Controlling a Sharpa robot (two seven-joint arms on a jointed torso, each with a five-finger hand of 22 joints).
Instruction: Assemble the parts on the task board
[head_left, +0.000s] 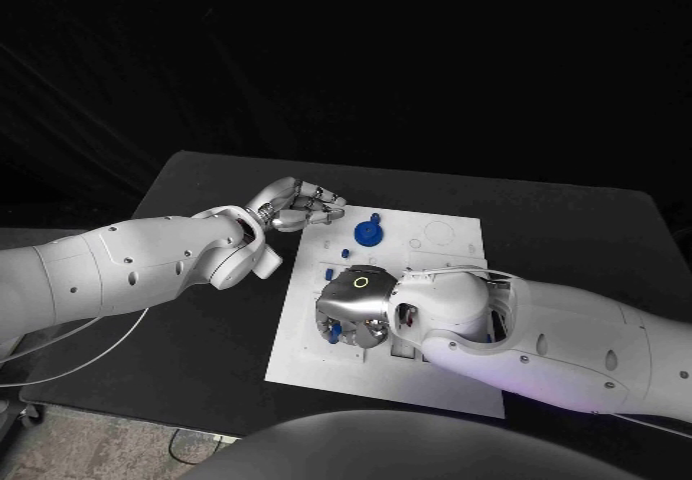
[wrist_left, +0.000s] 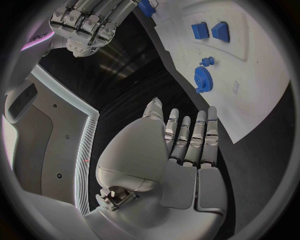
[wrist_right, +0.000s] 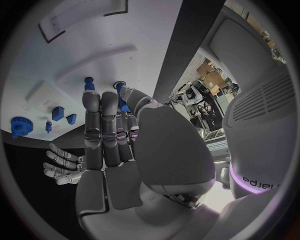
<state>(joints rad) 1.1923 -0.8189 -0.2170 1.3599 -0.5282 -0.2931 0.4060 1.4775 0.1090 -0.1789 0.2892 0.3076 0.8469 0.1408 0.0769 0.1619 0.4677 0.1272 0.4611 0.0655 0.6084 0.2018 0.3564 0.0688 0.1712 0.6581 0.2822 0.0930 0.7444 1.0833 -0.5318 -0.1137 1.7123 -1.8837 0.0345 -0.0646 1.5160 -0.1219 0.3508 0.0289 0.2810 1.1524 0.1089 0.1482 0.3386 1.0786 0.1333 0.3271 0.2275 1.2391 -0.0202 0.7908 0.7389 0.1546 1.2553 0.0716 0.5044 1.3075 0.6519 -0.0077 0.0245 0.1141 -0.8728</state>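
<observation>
The board (head_left: 433, 330) lies mid-table. The right hand (head_left: 353, 305) hangs over its 8 o'clock part, fingers curled and close together in the right wrist view, a small blue peg (wrist_right: 120, 95) at their tips; whether they pinch it or only touch it I cannot tell. The left hand (head_left: 296, 208) hovers off the board's 11 o'clock corner, fingers straight and side by side, holding nothing. The blue gear (head_left: 369, 233) sits at 12 o'clock on the board, with two blue blocks (wrist_left: 209, 31) nearby.

Risks, as I judge them: the peg may tip or skid away if pressed off-centre, since the hand partly hides it from above. The unheld board could slide under a sideways push. The left hand, reaching in, might knock the gear.
</observation>
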